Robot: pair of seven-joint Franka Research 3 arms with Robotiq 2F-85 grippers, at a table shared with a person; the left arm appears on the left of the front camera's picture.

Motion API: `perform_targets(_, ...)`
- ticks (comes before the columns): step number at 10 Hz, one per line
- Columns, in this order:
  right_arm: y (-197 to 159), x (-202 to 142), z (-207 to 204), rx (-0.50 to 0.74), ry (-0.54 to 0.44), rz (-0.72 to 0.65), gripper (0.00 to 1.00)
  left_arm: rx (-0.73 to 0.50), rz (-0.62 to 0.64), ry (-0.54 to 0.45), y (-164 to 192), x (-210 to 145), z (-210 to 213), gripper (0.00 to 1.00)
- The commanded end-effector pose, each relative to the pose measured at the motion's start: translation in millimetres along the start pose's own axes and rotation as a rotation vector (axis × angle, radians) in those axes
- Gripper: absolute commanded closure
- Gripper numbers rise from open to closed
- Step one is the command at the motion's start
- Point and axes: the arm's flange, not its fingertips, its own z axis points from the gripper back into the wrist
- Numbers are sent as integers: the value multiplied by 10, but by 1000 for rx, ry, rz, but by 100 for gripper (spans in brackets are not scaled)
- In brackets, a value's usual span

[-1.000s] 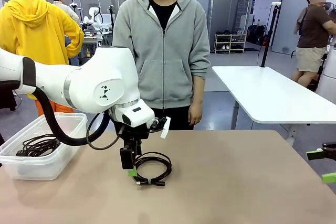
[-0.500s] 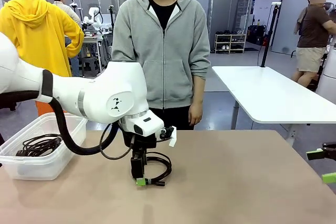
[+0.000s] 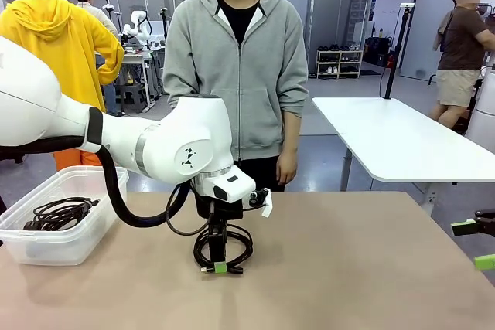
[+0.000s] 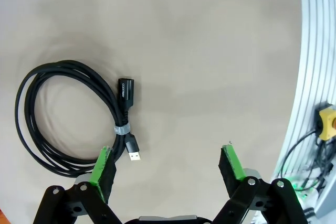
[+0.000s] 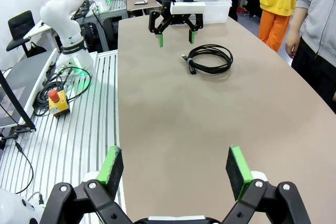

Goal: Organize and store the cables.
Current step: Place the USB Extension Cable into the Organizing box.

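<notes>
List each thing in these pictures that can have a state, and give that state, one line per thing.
Left gripper: open, holding nothing, above the table beside the coiled cable.
Right gripper: open, empty, at the table's edge.
Coiled cable: lying flat on the table, looped and banded, plug ends free.
Clear bin: open-topped, with black cables inside.

White lettering runs along the black plug housing (image 4: pixel 127 88) of the coiled black rubber cable (image 4: pixel 73 116) lying on the tan tabletop (image 4: pixel 210 51), seen in the left wrist view; it is too small to read. No other text, number or sign is legible.
</notes>
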Motion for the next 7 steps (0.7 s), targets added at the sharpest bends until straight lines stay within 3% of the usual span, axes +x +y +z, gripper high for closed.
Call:
perform_targets(1,4,-6,12,4,-7,8,0,15,37,12,34,-20,-54,0)
perform_targets(7,4,-6,12,4,-7,8,0,45,-30,7,309,-138,-381,0)
